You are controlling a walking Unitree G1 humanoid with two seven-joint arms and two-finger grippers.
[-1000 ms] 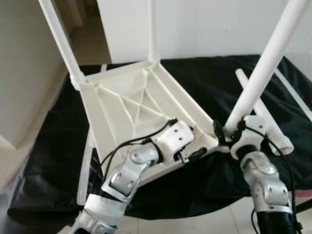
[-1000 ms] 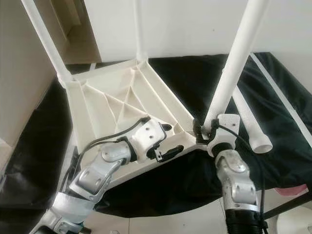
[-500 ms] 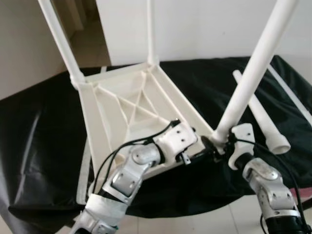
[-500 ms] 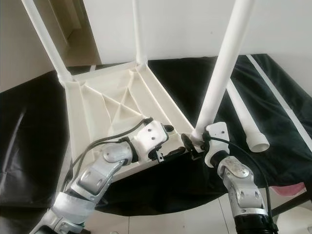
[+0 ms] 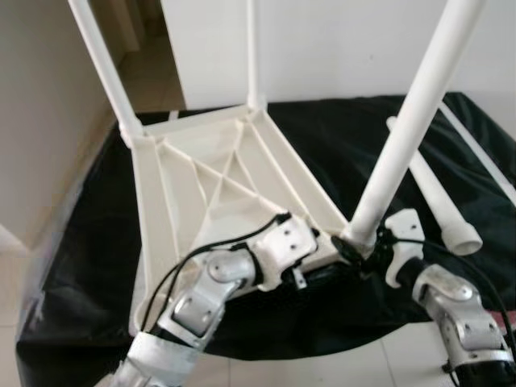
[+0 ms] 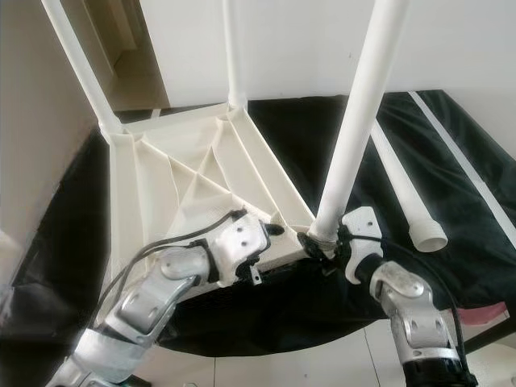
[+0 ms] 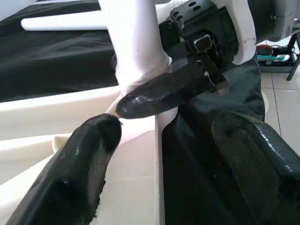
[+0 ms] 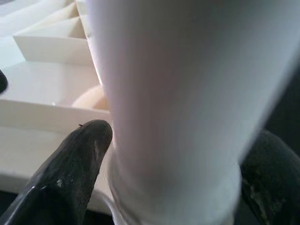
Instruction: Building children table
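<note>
Upside-down ribbed cream plastic tabletop [image 5: 201, 185] on black cloth [image 5: 339, 145]; right gripper [image 6: 322, 242] pinches a smooth white tubular leg [image 5: 403, 137], left gripper [image 7: 159, 140] spread across its rim.

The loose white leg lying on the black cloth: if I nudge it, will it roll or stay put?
The loose leg is a round, smooth tube, so it will probably roll sideways. The black cloth looks soft and may slow it. Its open end suggests it is hollow, so likely light and stiff. The right gripper is shut on the upright leg.
</note>
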